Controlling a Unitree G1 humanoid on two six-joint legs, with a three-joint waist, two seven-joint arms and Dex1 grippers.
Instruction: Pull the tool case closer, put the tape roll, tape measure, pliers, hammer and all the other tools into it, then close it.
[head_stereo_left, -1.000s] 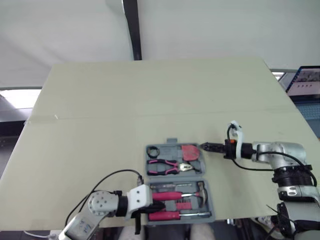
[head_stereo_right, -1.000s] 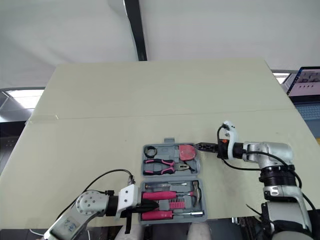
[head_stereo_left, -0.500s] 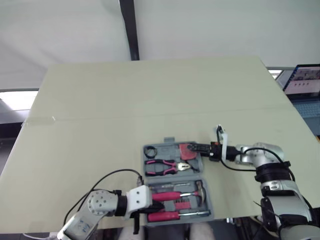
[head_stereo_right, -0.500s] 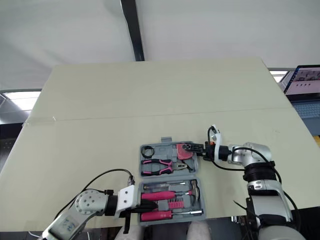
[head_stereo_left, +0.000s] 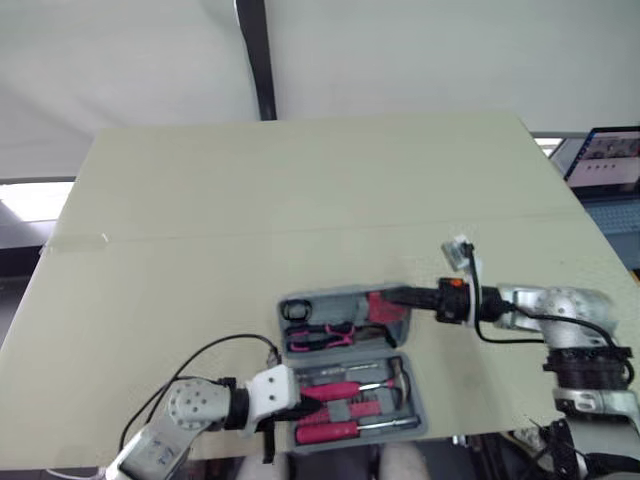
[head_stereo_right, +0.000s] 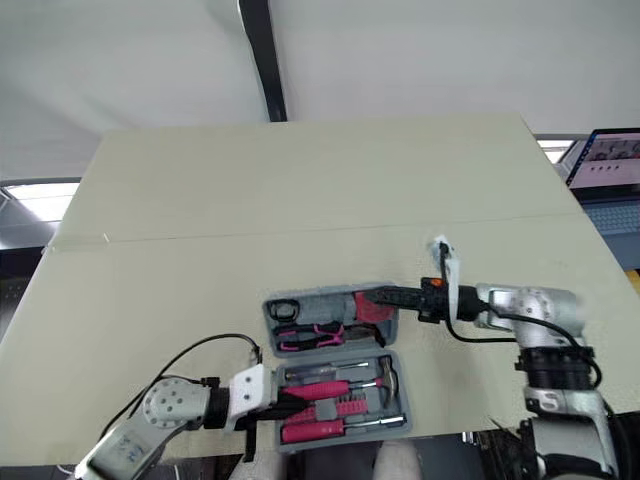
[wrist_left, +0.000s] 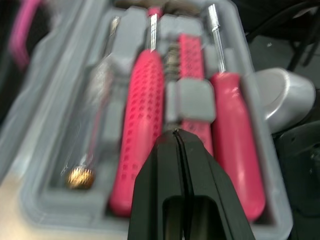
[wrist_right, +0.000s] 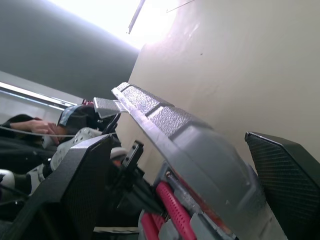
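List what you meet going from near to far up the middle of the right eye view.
case base → half-raised lid → table seam → black post

Counter (head_stereo_left: 300, 180): pale yellow-green top, matte. I log a straight seam (head_stereo_left: 330, 228) running across it from side to side, with a small strip of clear tape (head_stereo_left: 75, 241) at its left end (close to the counter's left edge). One item lies directly on it: the grey tool case (head_stereo_left: 416, 405), at the near edge, about mid-width. Its base is flat on the surface and its lid (head_stereo_left: 330, 297) is tilted up on the far side.
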